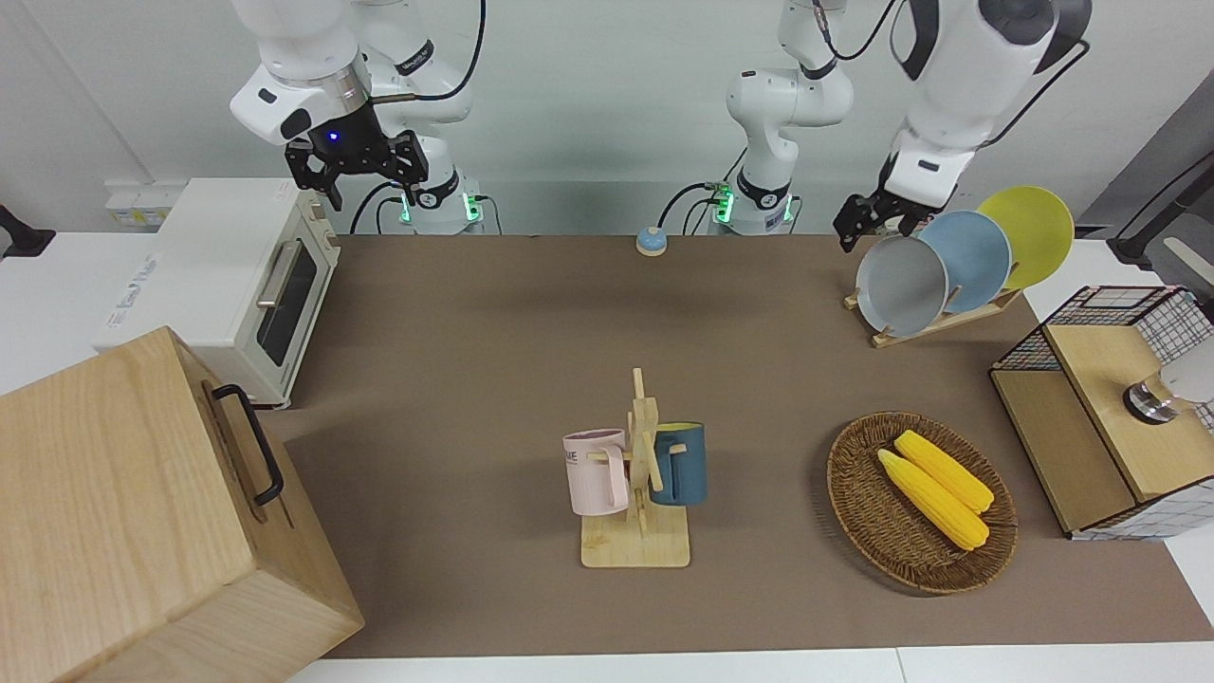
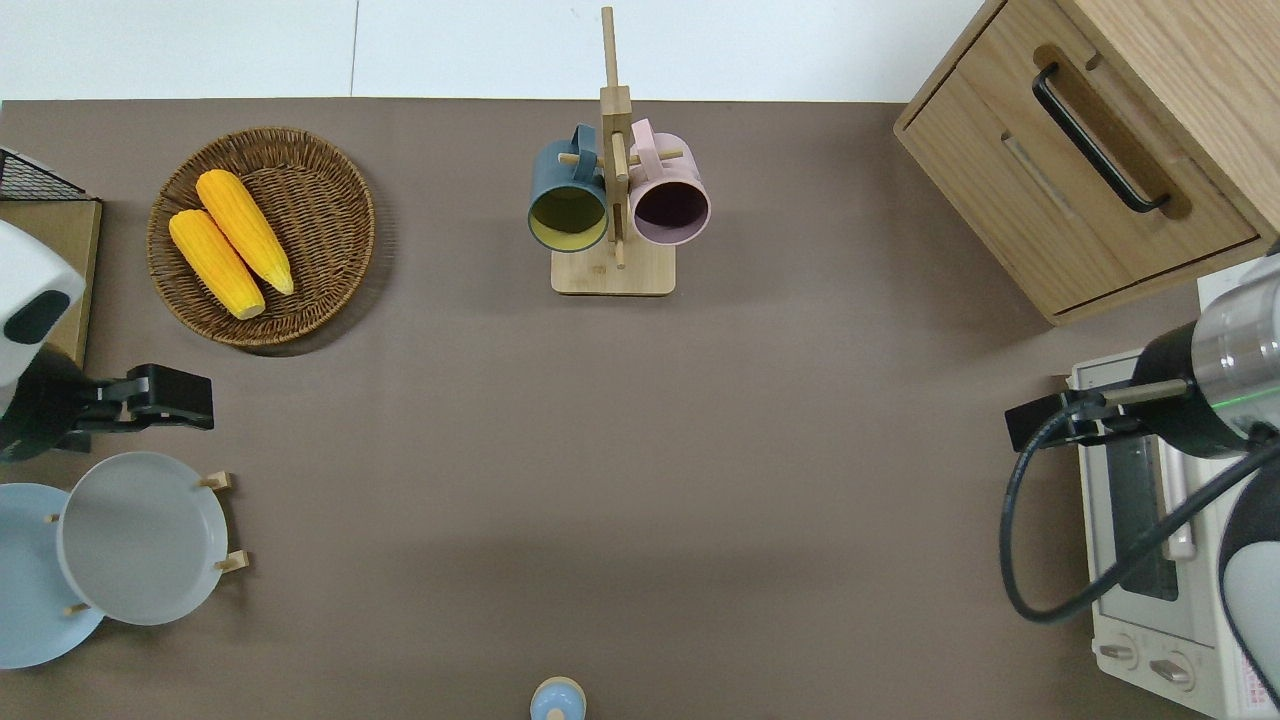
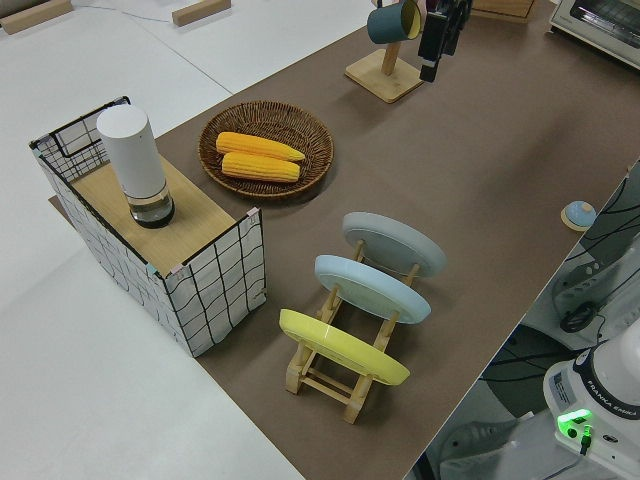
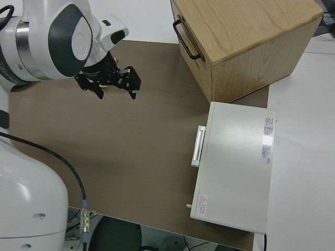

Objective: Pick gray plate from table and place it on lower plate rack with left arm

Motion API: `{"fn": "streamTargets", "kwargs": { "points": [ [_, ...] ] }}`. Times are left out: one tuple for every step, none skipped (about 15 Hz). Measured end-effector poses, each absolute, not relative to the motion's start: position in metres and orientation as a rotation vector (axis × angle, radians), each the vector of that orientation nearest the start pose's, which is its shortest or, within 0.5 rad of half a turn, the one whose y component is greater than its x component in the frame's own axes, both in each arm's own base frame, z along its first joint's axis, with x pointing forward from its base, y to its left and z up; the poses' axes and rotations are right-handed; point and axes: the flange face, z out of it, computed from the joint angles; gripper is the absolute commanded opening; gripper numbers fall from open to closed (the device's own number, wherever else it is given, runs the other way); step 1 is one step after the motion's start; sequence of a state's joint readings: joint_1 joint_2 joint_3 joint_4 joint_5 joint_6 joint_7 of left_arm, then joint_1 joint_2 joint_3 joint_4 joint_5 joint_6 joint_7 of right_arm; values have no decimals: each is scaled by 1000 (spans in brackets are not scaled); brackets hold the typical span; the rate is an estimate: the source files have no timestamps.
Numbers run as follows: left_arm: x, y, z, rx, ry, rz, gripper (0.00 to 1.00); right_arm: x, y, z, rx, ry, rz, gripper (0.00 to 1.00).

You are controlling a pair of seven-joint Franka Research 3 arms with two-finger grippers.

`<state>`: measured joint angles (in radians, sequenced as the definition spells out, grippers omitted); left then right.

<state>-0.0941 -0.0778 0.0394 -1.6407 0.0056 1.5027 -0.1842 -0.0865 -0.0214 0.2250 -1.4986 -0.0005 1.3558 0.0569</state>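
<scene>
Leaning on the wooden rack (image 3: 345,375) at the left arm's end of the table (image 1: 493,360), the gray plate (image 1: 901,286) sits in the end slot, the one closest to the middle of the table. The blue plate (image 1: 974,257) is right beside it in the next slot, overlapping its edge, and the yellow plate (image 1: 1032,232) takes the last one. All three tilt the same way on their pegs.

The left claw (image 2: 165,396) isn't holding anything. It hangs empty over bare table just past the gray plate's rim, on the side farther from the robots, between the plate and the wicker basket (image 2: 330,160) with two corn cobs (image 2: 230,255). Can't tell if its fingers are spread or closed, honestly.

The right arm is parked, its claw (image 1: 358,169) spread open with nothing in it
</scene>
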Motion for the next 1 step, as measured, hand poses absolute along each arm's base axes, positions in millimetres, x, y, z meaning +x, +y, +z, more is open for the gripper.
{"fn": "streamTargets", "kwargs": {
  "points": [
    [521,-26,634,-3132,-174,74,993,520,74,652,-3150,-128,191,990]
  ]
}}
